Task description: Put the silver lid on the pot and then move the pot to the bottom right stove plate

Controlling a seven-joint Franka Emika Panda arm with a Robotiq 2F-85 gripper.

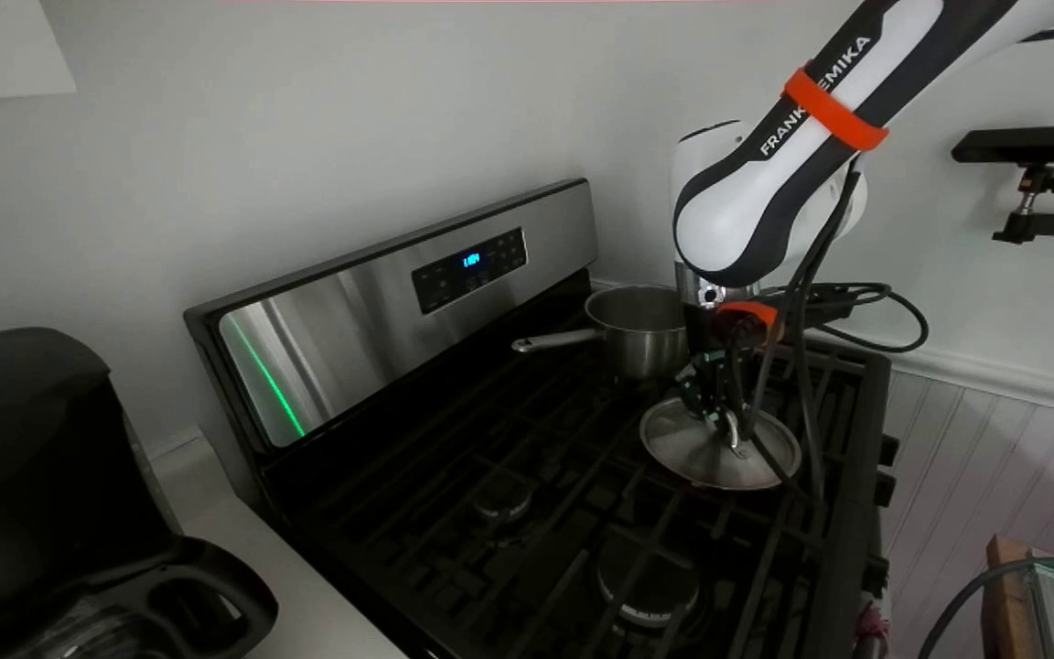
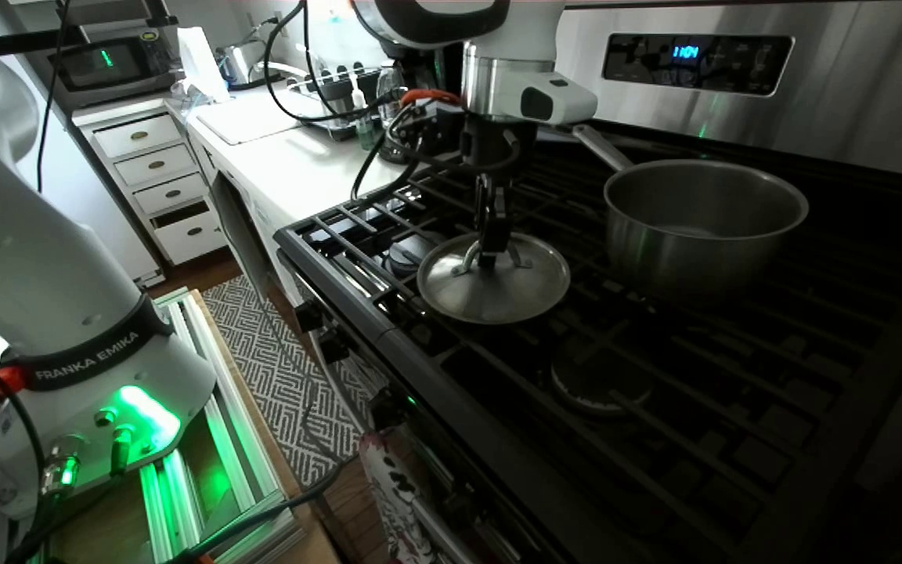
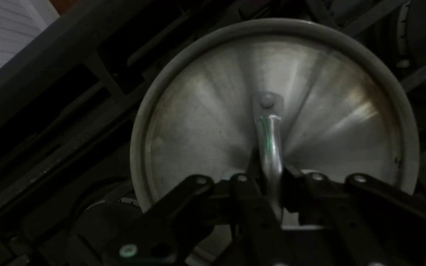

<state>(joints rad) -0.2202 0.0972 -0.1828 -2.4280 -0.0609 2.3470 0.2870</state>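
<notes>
The robot arm (image 1: 756, 201) bends down over the stove (image 1: 859, 476), and its gripper (image 3: 272, 168) points at the silver lid (image 2: 494, 291). The fingers (image 3: 252, 207) are close together, one on each side of the shiny loop (image 3: 270, 144) on top of the lid, and they pinch that loop between them. The lid is over the black bars (image 1: 768, 558) of the stove. I cannot tell if it touches the bars or hangs just above them. In both exterior views, the pot (image 2: 678, 254) stands near the lid, closer to the back of the stove. The top of the pot is bare, so you can see inside it. In an exterior view, its long thin handle (image 1: 556, 341) sticks out to the left. The bottom right stove plate (image 2: 600, 384) is a round, dark burner under the bars, near the lid, and it is hard to see in the dim light. Small blue numbers (image 2: 685, 52) glow on the back panel (image 1: 335, 329). A black coffee maker (image 1: 24, 476) is beside the stove. A green light (image 2: 149, 415) shines on the robot's white base (image 2: 91, 368), and a patterned rug (image 2: 283, 384) lies on the floor.
</notes>
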